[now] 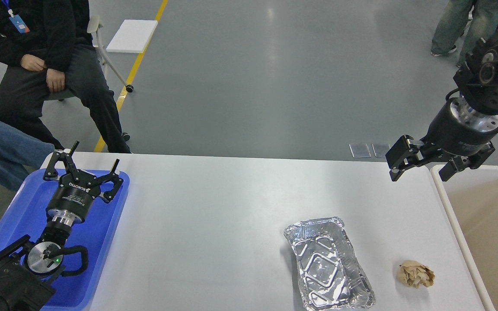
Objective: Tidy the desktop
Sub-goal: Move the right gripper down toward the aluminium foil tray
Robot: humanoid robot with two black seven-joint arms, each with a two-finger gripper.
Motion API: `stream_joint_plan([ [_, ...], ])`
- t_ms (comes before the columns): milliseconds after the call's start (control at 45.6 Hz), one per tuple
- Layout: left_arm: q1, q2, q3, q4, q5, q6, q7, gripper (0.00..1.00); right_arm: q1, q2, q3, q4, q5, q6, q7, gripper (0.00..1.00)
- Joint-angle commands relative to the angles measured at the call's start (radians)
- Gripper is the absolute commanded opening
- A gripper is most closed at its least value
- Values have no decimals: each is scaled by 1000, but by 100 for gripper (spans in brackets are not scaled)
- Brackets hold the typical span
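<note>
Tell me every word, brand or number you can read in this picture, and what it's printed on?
"ROBOTIQ": white letters on the black body of the left gripper, over the blue tray.
Small print on the right gripper body: too small to read.
Blue badge on the seated person's lanyard: too blurred to read.
The foil tray, the crumpled paper ball and the desktop show no text.

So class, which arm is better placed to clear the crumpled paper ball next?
Probably the right gripper: open, empty, above the desktop's right side, where the paper ball lies beside the beige tub. The left gripper is over the blue tray.
</note>
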Motion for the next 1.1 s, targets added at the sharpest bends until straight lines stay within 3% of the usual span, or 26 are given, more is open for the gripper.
stream_joint_plan([
  [0, 0, 1, 1, 0, 1, 0, 0, 99, -1, 0, 2, 0, 0, 0, 0, 100],
  [1075, 0, 1, -1, 0, -1, 0, 0, 99, 7, -20, 35, 2, 9, 0, 2, 100],
])
